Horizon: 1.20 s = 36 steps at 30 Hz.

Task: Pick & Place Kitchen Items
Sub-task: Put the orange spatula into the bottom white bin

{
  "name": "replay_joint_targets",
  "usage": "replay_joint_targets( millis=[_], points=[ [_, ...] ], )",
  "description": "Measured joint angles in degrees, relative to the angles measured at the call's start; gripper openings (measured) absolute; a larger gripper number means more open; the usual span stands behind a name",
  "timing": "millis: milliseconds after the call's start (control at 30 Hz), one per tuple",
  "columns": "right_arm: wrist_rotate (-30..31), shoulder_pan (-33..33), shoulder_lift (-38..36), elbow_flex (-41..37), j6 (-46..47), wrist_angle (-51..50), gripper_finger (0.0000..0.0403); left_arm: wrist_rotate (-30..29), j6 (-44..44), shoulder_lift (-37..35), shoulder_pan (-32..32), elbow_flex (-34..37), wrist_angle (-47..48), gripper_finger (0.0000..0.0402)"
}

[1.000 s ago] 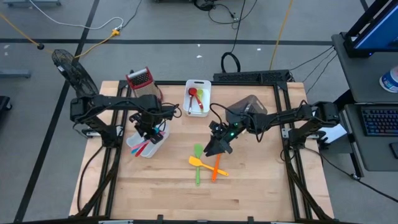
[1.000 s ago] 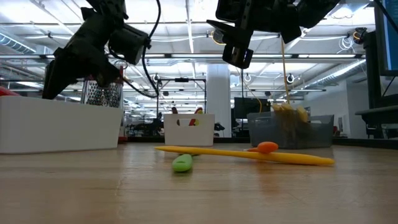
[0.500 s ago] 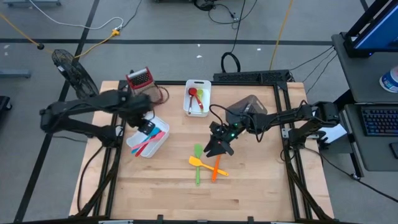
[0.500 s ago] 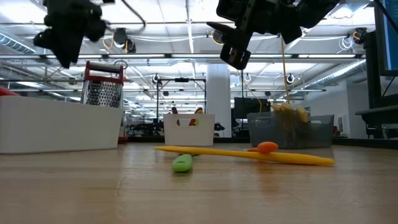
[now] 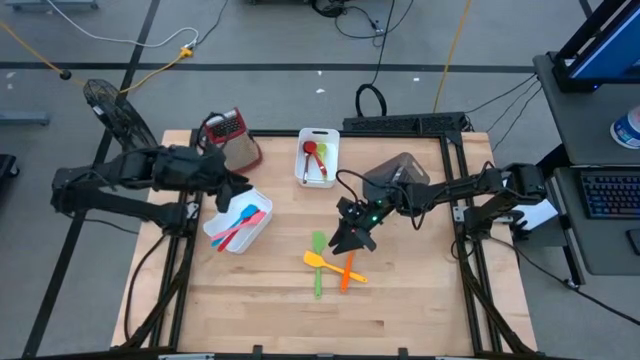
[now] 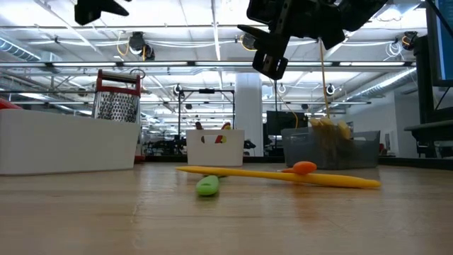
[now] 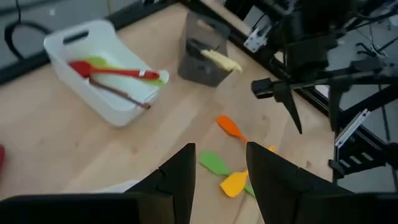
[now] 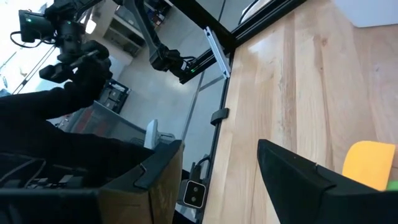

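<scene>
**Three utensils crossed at mid-table, both grippers empty**

Three loose utensils lie in a small heap near the middle of the wooden table (image 5: 400,300). The green spatula (image 5: 319,262) has its long axis running near to far, its blade toward the far side. The yellow spatula (image 5: 330,265) lies across it, its long axis mostly left to right, blade end to the left and handle trailing right and slightly nearer. The orange spatula (image 5: 348,270) stands close on their right, long axis roughly near to far with a slight tilt, crossing the yellow handle.

The right gripper (image 5: 352,237) hangs just beyond the far right side of this heap, raised above the table, its fingers parted and holding nothing.

The left gripper (image 5: 228,190) is at the far left, above the table between the metal grater (image 5: 228,135) and the white bin on the left (image 5: 218,238); its fingers (image 7: 180,171) stand apart with nothing between them. That bin holds red and blue utensils lying diagonally. A second white bin (image 5: 333,160) at the far middle holds a red spoon (image 5: 311,155) and green and brown pieces, long axes near to far. A grey bin (image 5: 398,170) sits to its right.
</scene>
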State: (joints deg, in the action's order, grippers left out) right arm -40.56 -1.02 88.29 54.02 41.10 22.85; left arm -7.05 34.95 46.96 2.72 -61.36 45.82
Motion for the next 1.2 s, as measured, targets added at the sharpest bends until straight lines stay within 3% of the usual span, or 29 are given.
replay_joint_targets(
  millis=[167,467,800,933,1200],
  points=[
    [0.3,0.0,0.0,0.0,-0.4,0.4,0.0201,-8.2,-1.9,-0.2,-6.4,0.0,-1.8,0.0147],
    [8.1,1.2,0.0,0.0,-0.4,0.0,0.0199,-19.0,-3.0,-0.9,-19.4,1.9,-2.8,0.0147],
    [14.2,5.3,-2.5,0.0,-2.1,-11.9,0.0196,-17.8,1.2,-8.5,-22.0,18.1,-13.5,0.0147],
    [20.1,7.5,-5.1,0.1,-2.1,-18.2,0.0196,-16.7,1.4,-13.2,-21.5,22.0,-14.6,0.0147],
    [29.3,12.2,-8.8,0.5,8.9,-29.9,0.0196,-16.5,-0.1,-22.7,-21.3,26.6,-14.8,0.0147]
  ],
)
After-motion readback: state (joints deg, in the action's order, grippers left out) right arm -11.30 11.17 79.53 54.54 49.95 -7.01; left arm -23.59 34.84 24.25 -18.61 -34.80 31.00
